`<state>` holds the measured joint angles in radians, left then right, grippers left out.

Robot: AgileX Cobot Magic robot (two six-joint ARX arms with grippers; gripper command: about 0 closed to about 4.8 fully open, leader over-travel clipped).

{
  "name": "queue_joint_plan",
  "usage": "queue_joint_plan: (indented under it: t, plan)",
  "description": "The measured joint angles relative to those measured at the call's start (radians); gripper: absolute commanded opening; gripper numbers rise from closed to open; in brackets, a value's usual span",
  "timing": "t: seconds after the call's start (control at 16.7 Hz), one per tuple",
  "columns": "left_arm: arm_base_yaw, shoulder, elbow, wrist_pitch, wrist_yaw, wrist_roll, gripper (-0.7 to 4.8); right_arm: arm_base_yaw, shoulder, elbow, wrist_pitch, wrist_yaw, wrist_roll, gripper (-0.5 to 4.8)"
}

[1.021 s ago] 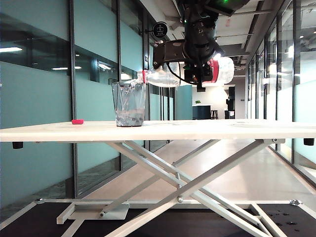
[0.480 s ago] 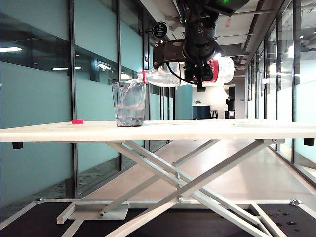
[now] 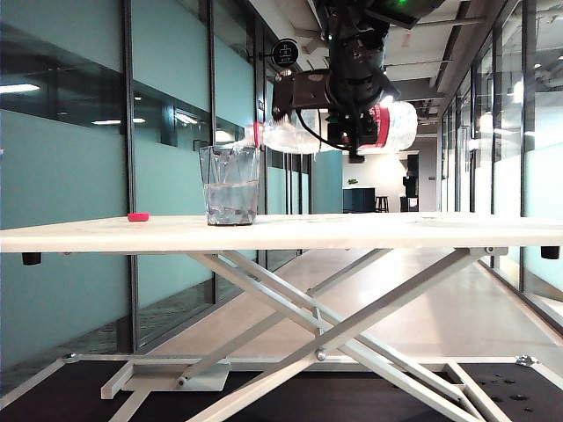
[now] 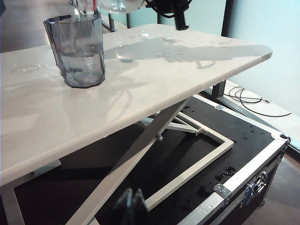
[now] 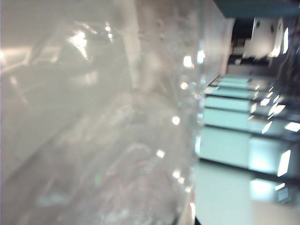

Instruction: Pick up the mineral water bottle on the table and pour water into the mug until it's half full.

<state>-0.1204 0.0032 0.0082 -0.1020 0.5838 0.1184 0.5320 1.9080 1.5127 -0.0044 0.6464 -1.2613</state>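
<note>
Exterior view shows the mineral water bottle [image 3: 330, 130] lying almost level in the air above the table [image 3: 396, 231], its red-banded neck over the rim of the mug [image 3: 230, 185] and its base pointing away to the right. The right gripper [image 3: 352, 123] is clamped around the bottle's middle, just beside the red label. The mug stands upright on the tabletop, holding water to roughly half its height, though ripples make the exact line hard to read. A small red cap [image 3: 138, 216] lies on the table well to the left of the mug. In the left wrist view the left gripper [image 4: 132, 206] hangs low beside the table edge, its fingers pressed together and holding nothing, with spilled drops on the tabletop. Pouring is the step in hand and looks close to done; the next move probably calls for rolling the bottle upright before the level climbs further.
</note>
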Motion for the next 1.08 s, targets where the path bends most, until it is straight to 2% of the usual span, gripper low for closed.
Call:
queue_joint_plan:
  t: [0.18, 0.3, 0.48, 0.6, 0.72, 0.9, 1.08]
  plan:
    - [0.000, 0.000, 0.000, 0.000, 0.000, 0.001, -0.05, 0.000, -0.001, 0.000, -0.002, -0.031, 0.201, 1.98]
    - [0.000, 0.000, 0.000, 0.000, 0.000, 0.001, -0.05, -0.002, -0.027, 0.000, -0.048, -0.141, 0.388, 1.98]
    - [0.000, 0.000, 0.000, 0.000, 0.000, 0.001, -0.05, -0.015, -0.067, 0.000, -0.055, -0.238, 0.556, 1.98]
    - [0.000, 0.000, 0.000, 0.000, 0.000, 0.001, -0.05, -0.070, -0.092, 0.002, -0.053, -0.432, 0.782, 1.98]
    - [0.000, 0.000, 0.000, 0.000, 0.000, 0.001, -0.05, -0.130, -0.094, -0.001, -0.025, -0.592, 0.945, 1.98]
    - [0.000, 0.000, 0.000, -0.001, 0.000, 0.003, -0.05, -0.221, -0.092, -0.129, 0.229, -0.870, 1.159, 1.98]
    - [0.000, 0.000, 0.000, 0.000, 0.000, 0.028, -0.05, -0.237, -0.076, -0.233, 0.455, -0.946, 1.217, 1.98]
